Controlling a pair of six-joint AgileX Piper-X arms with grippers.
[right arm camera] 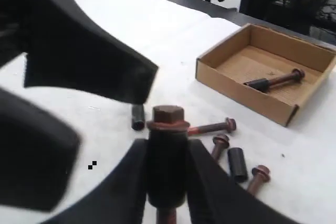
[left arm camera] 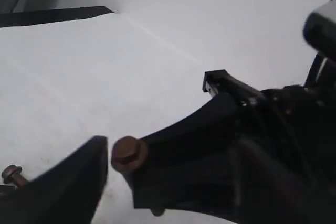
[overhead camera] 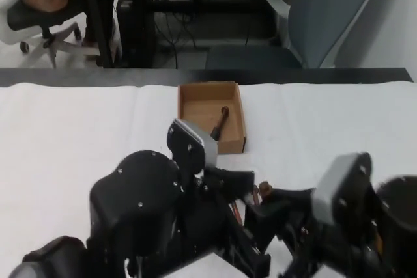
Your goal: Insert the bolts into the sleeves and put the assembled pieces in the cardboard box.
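My right gripper is shut on an upright black sleeve. A rusty bolt stands in the sleeve, its head on top. The same bolt head sits just beside one finger of my left gripper. The left gripper is open, its two black fingers spread on either side of the bolt head. In the high view both grippers meet near the front of the bench around the bolt head. The cardboard box lies beyond them with one assembled piece inside.
Loose parts lie on the white cloth between the grippers and the cardboard box: three bolts and two black sleeves. Another bolt lies near my left finger. Office chairs stand behind the bench.
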